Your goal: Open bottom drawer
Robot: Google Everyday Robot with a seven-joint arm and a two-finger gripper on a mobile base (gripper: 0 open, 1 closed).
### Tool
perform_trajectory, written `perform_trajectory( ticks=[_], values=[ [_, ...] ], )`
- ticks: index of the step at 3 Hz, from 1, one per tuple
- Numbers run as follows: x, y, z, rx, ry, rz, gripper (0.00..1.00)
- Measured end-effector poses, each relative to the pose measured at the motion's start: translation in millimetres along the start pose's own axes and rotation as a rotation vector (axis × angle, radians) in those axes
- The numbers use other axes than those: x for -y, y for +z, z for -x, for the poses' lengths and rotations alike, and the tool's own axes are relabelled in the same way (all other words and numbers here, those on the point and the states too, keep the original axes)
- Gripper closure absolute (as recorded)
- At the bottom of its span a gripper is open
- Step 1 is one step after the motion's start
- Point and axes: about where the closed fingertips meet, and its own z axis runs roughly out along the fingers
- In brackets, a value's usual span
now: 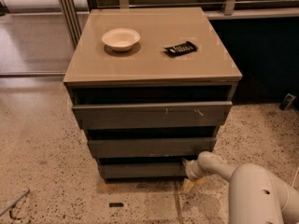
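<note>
The bottom drawer (142, 170) is the narrowest dark grey front, lowest of three on the cabinet, just above the floor. The mid-width drawer front (149, 147) and the widest one with pale scratch marks (152, 115) sit above it. My white arm (247, 190) reaches in from the lower right. My gripper (188, 167) is at the right end of the bottom drawer, close to its top edge, with a pale fingertip (188, 185) pointing down toward the floor.
A white bowl (121, 38) and a black remote-like object (180, 48) lie on the tan cabinet top (154, 69). Speckled floor surrounds the cabinet. A small dark scrap (116, 204) lies on the floor in front. A dark wall stands behind on the right.
</note>
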Motion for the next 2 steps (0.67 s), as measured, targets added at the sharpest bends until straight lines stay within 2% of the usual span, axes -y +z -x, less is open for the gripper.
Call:
perform_trajectory(
  ticks=[2],
  values=[
    [-29.3, -17.5, -7.1, -0.037, 0.120, 0.091, 0.00]
  ],
)
